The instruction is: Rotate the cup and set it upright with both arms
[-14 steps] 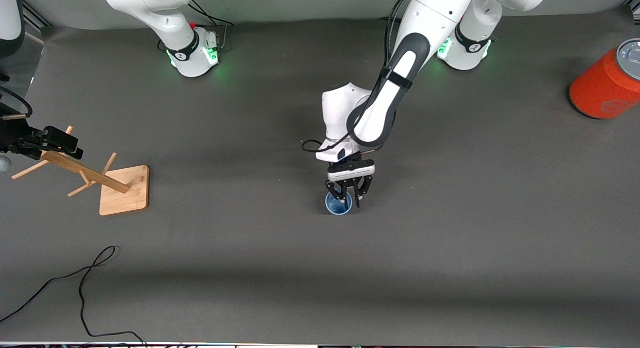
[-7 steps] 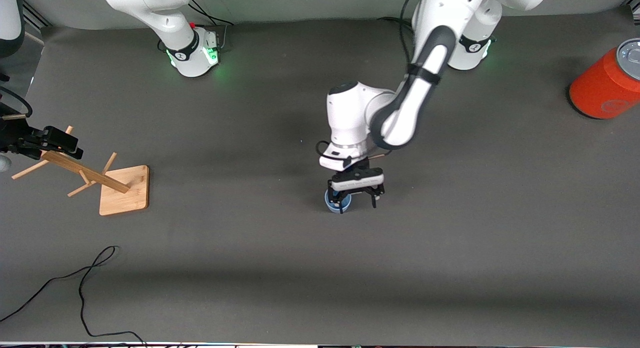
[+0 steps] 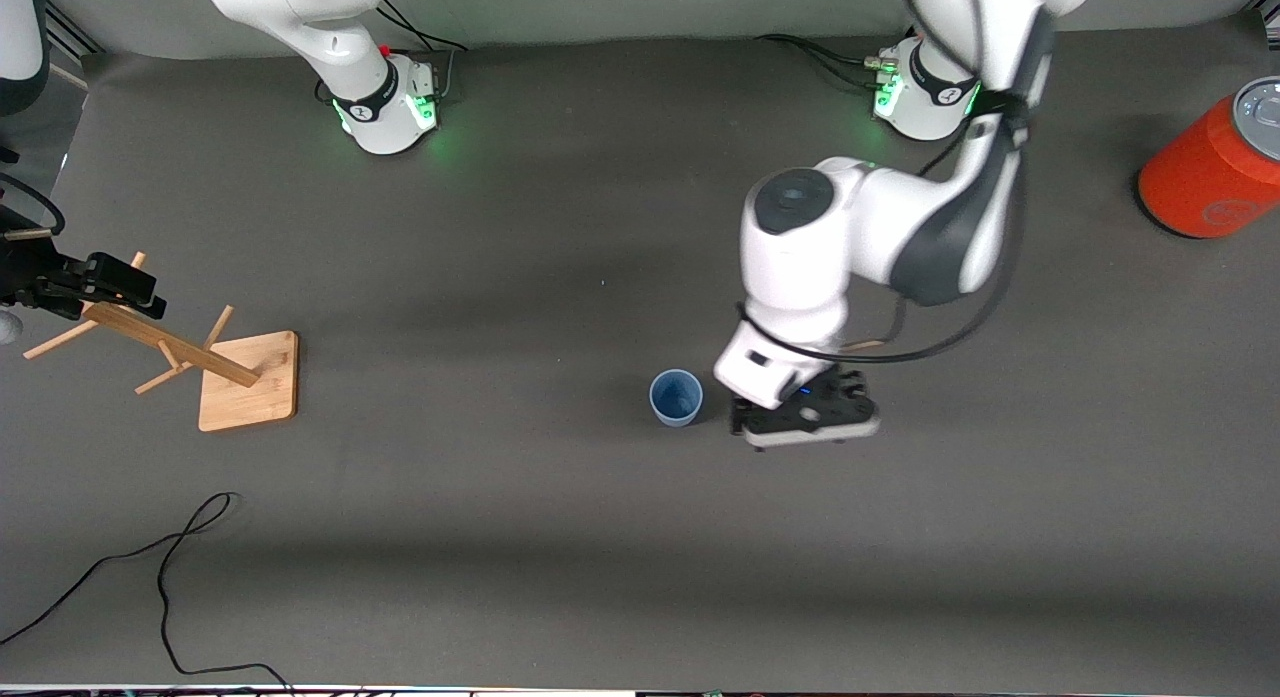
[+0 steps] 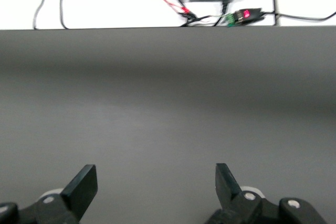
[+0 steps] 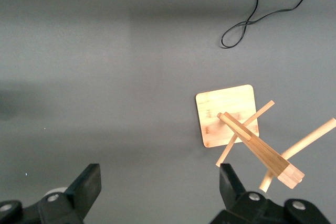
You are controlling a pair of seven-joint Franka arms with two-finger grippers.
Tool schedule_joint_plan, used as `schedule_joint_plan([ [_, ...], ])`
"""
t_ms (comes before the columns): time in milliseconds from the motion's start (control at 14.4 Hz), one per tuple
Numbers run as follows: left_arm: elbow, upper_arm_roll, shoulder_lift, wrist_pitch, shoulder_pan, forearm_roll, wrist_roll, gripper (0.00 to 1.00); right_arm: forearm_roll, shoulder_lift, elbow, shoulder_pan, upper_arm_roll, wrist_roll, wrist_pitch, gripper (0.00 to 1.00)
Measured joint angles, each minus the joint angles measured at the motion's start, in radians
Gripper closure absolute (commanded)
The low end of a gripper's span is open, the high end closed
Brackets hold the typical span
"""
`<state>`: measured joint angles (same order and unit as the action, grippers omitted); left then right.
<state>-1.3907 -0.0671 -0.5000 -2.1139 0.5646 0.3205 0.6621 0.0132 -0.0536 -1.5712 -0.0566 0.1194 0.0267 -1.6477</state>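
A: What did we find, starting at the right arm's end of the table (image 3: pixel 560 577)?

B: We saw the right gripper (image 5: pixel 157 192) hovering over the wooden rack (image 3: pixel 200 362), jaws wide and empty; that arm waited. A black cable (image 3: pixel 165 567) lay near the table's front edge.

A: And the cup (image 3: pixel 676 397)?

B: It stood upright, mouth up, about mid-table, apart from everything. Just beside it, toward the left arm's end, hung the left gripper (image 3: pixel 806 417), its fingers (image 4: pixel 84 184) spread with nothing between them. The orange can (image 3: pixel 1215 167) sat at that end's edge.

A: How would it handle?

B: We judged it light, stiff, smooth and easily tipped; we would pinch the wall at the rim.
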Motion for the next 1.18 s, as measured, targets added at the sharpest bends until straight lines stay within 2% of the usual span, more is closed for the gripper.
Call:
schedule_joint_plan([
  [139, 0.044, -0.002, 0.013, 0.090, -0.069, -0.059, -0.170, 0.00, 0.000, 0.000, 0.000, 0.000, 0.000, 0.000, 0.000, 0.00],
  [277, 0.050, -0.003, 0.040, 0.148, -0.140, -0.117, -0.296, 0.00, 0.000, 0.000, 0.000, 0.000, 0.000, 0.000, 0.000, 0.00],
  [485, 0.033, -0.002, 0.103, 0.239, -0.202, -0.168, -0.369, 0.00, 0.000, 0.000, 0.000, 0.000, 0.000, 0.000, 0.000, 0.00],
  [832, -0.121, 0.004, 0.234, 0.259, -0.206, -0.179, -0.375, 0.00, 0.000, 0.000, 0.000, 0.000, 0.000, 0.000, 0.000, 0.00],
  [1179, -0.221, 0.001, 0.331, 0.257, -0.239, -0.199, -0.384, 0.00, 0.000, 0.000, 0.000, 0.000, 0.000, 0.000, 0.000, 0.00],
])
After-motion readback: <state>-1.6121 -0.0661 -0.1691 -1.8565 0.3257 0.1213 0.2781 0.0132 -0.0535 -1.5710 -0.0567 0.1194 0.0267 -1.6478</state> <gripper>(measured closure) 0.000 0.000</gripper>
